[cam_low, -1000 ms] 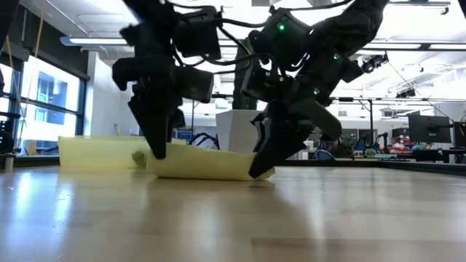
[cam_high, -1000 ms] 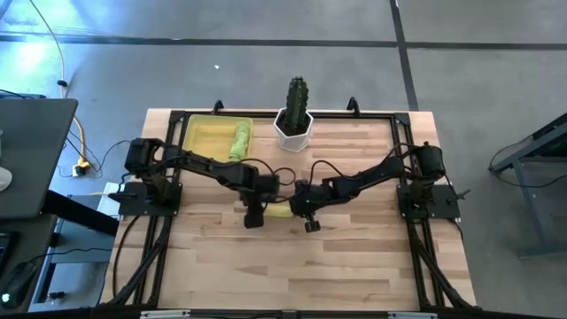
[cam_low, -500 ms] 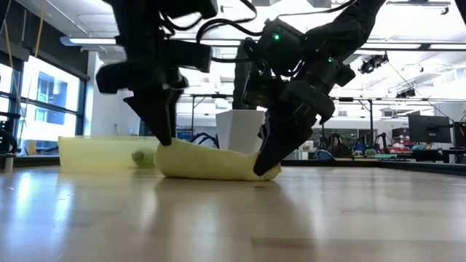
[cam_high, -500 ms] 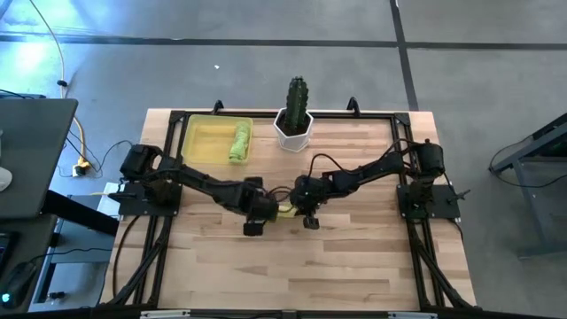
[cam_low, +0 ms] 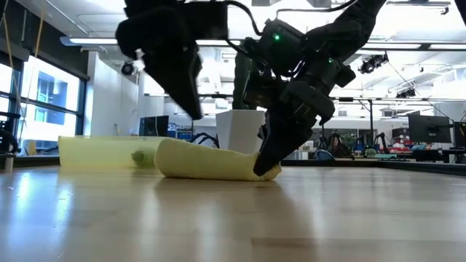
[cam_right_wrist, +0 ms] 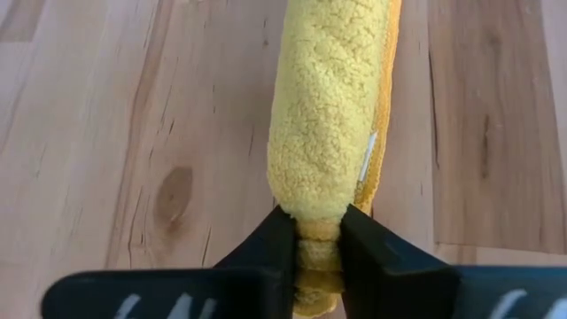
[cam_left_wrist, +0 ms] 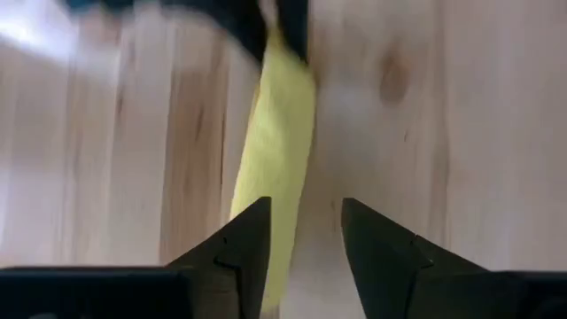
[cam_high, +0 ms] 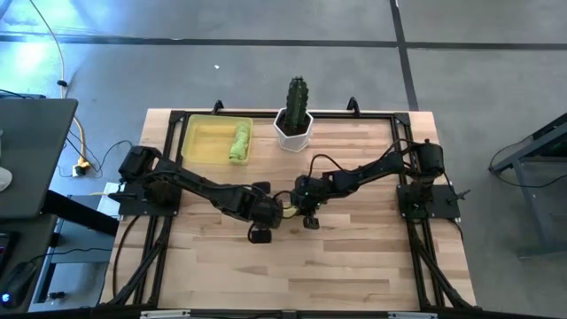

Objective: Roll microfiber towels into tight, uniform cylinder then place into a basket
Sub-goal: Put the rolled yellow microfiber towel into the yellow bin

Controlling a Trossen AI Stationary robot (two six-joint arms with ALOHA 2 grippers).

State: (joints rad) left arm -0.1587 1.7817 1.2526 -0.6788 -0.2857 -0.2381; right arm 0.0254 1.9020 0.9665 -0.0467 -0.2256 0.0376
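The pale yellow towel (cam_low: pixel 207 161) lies on the table as a roll (cam_high: pixel 285 211), seen lengthwise in the right wrist view (cam_right_wrist: pixel 328 106). My right gripper (cam_right_wrist: pixel 317 244) is shut on its right end. My left gripper (cam_left_wrist: pixel 301 235) hangs open above the roll's left end (cam_low: pixel 169 153), clear of it, its fingers (cam_low: pixel 193 109) pointing down. The lime green towel (cam_high: pixel 239 140) lies rolled inside the yellow basket (cam_high: pixel 199 124) at the far left. My right gripper pinches the right end of the yellow roll (cam_right_wrist: pixel 317 226) between its two fingers (cam_right_wrist: pixel 276 248), which lie along the roll. The fingers slant down from the table's right side. The roll rests on the table along its whole length (cam_low: pixel 218 173).
A white pot with a green cactus (cam_high: pixel 295 120) stands at the far edge, right of the basket. The basket's wall (cam_low: pixel 95 151) shows low behind the roll. Bare wood (cam_high: pixel 301 275) stretches toward the near edge.
My left gripper has let go of the roll's left end and risen, its fingers wider apart. The towel, flatter a second ago, now lies as a rounder roll on the table. My right gripper has turned its wrist while staying at the right end.
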